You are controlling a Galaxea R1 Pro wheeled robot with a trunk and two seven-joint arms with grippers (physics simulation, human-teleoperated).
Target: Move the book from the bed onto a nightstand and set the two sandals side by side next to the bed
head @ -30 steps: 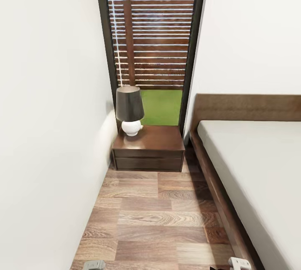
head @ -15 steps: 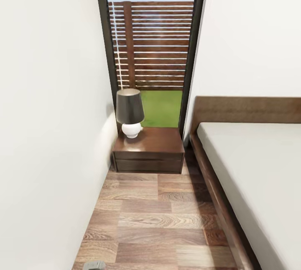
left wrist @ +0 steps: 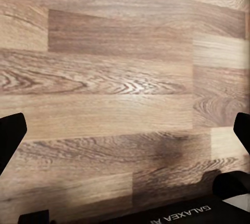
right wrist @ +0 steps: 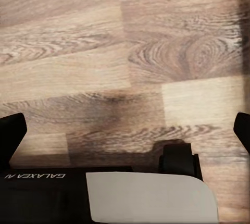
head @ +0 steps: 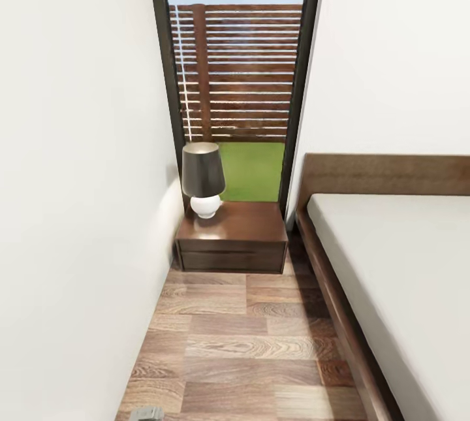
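Note:
The nightstand (head: 232, 238), dark brown and glossy, stands against the window wall between the left wall and the bed (head: 398, 277). The bed has a plain white mattress and a wooden headboard (head: 385, 176). The book and the sandals are out of view. My left gripper (left wrist: 125, 135) hangs open over bare plank floor (left wrist: 120, 78), its black fingers (left wrist: 10, 138) wide apart with nothing between them. My right gripper (right wrist: 125, 130) is open too, over the floor (right wrist: 156, 52), and holds nothing.
A lamp (head: 203, 179) with a dark shade and white base takes up the nightstand's left half. A tall dark-framed window (head: 238, 75) is behind it. A white wall (head: 72, 212) closes the left side of the narrow floor aisle (head: 248, 343). My base (right wrist: 151, 198) shows below the right gripper.
The camera has moved: the whole picture has shifted slightly downward, and the bit of my right arm at the bottom right edge has left the head view. The room's things have not moved.

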